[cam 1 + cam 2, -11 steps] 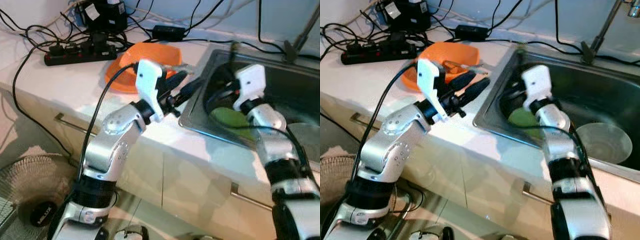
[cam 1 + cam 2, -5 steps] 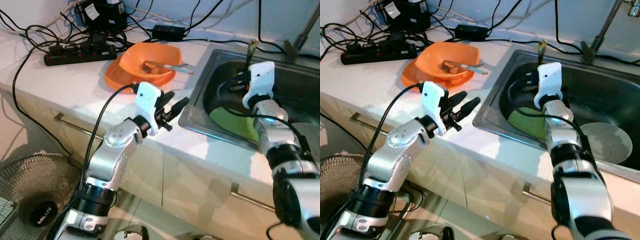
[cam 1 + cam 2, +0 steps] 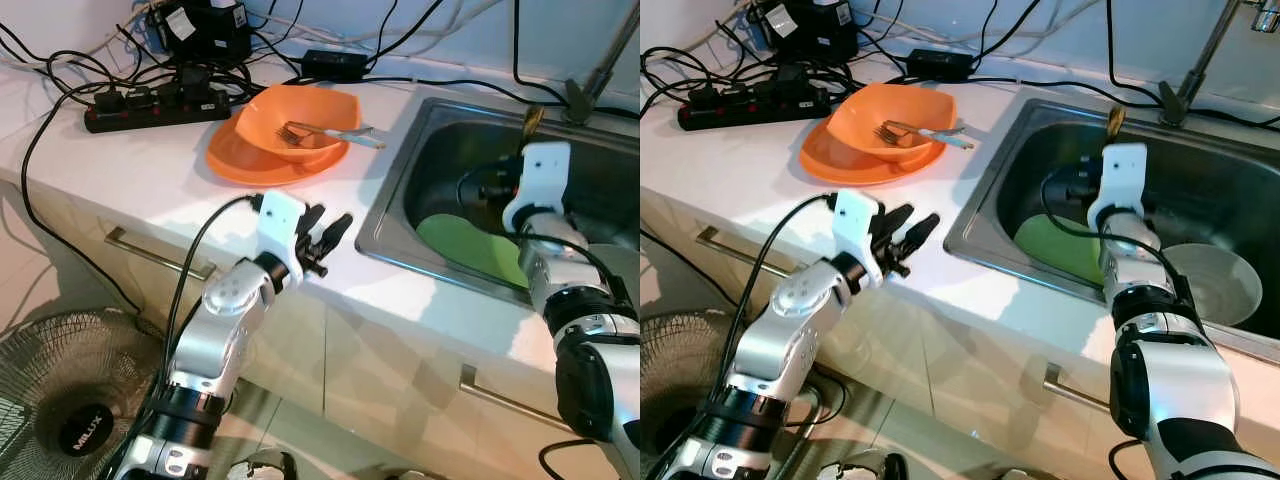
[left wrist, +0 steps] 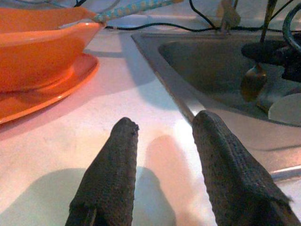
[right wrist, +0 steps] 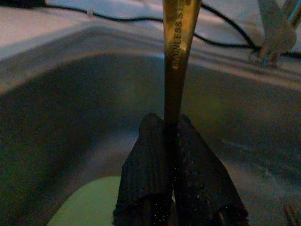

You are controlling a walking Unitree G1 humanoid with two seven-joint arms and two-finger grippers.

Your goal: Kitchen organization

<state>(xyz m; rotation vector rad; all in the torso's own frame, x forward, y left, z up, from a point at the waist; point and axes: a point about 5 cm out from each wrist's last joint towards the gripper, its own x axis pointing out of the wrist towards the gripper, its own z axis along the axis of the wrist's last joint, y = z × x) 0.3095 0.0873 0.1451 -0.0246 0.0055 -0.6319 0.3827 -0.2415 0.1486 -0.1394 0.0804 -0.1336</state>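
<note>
An orange bowl (image 3: 300,118) sits on an orange plate (image 3: 245,162) on the white counter, with a fork (image 3: 330,130) lying in it. My left gripper (image 3: 328,233) hovers open just above the counter between the plate and the sink (image 3: 400,180), and its fingers (image 4: 117,160) hold nothing. Inside the sink, my right gripper (image 5: 171,125) is shut on the handle of a brass-coloured spoon (image 5: 178,42). The handle (image 3: 1115,120) stands upright, and the spoon's bowl (image 4: 254,81) hangs down. Below it a green plate (image 3: 470,248) lies on the sink floor.
A pale bowl (image 3: 1212,285) lies in the sink to the right of the green plate. A faucet (image 3: 598,70) rises at the back right. A power strip (image 3: 150,105) and tangled cables cover the back left counter. A fan (image 3: 60,405) stands on the floor at left.
My left gripper has drawn back from the orange bowl toward the counter's front. My right gripper has moved right across the sink, off the green plate, with the spoon upright in it.
</note>
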